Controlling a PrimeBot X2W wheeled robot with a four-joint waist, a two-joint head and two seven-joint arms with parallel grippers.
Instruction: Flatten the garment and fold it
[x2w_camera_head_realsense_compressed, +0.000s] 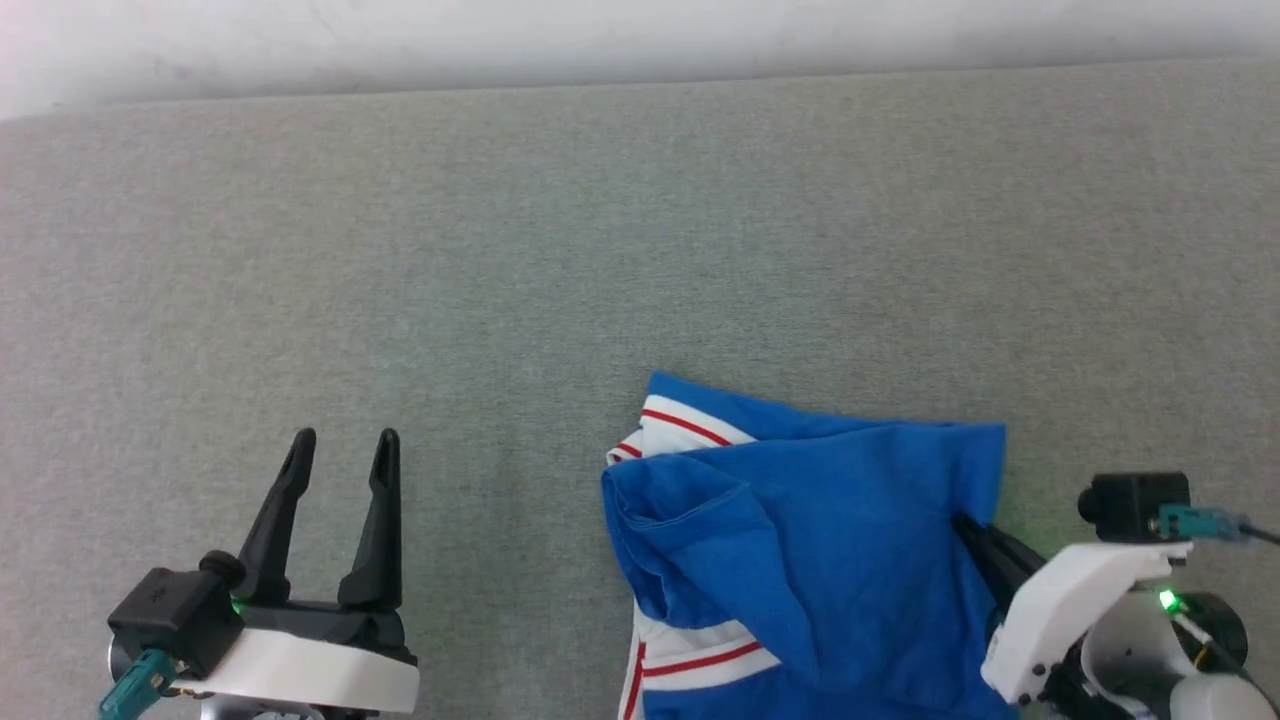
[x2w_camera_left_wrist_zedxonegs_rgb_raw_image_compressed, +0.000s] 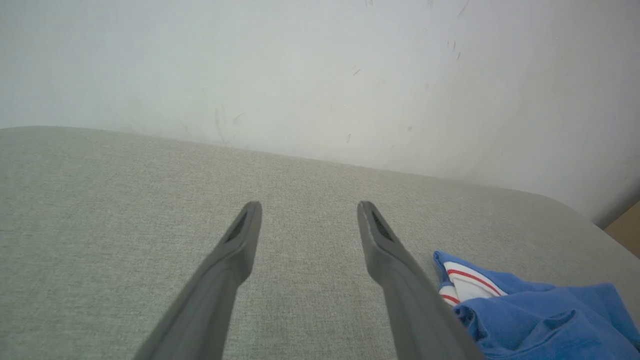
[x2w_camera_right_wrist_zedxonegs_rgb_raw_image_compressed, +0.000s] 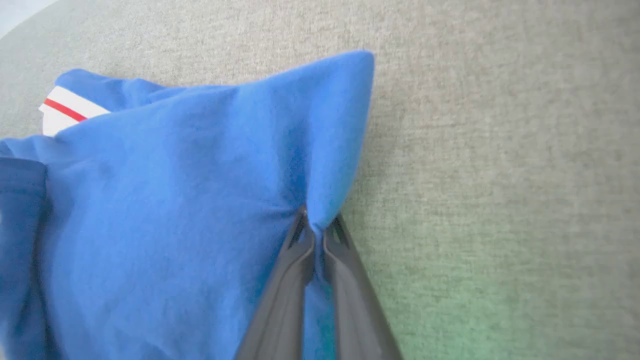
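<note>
The garment (x2w_camera_head_realsense_compressed: 800, 540) is a royal-blue shirt with white, red-striped trim, lying bunched on the grey surface at the lower middle of the head view. My right gripper (x2w_camera_head_realsense_compressed: 968, 528) is shut on its right edge; in the right wrist view the fingers (x2w_camera_right_wrist_zedxonegs_rgb_raw_image_compressed: 316, 235) pinch a fold of the blue cloth (x2w_camera_right_wrist_zedxonegs_rgb_raw_image_compressed: 200, 200). My left gripper (x2w_camera_head_realsense_compressed: 342, 445) stands open at the lower left, well clear of the shirt, nothing between its fingers. Seen from the left wrist, the left gripper (x2w_camera_left_wrist_zedxonegs_rgb_raw_image_compressed: 309, 210) has the garment (x2w_camera_left_wrist_zedxonegs_rgb_raw_image_compressed: 530, 310) at its lower right.
The grey fabric-covered surface (x2w_camera_head_realsense_compressed: 640, 250) stretches wide behind and to the left of the shirt. A pale wall (x2w_camera_head_realsense_compressed: 640, 40) runs along its far edge. The surface's rounded corner (x2w_camera_left_wrist_zedxonegs_rgb_raw_image_compressed: 575, 210) shows in the left wrist view.
</note>
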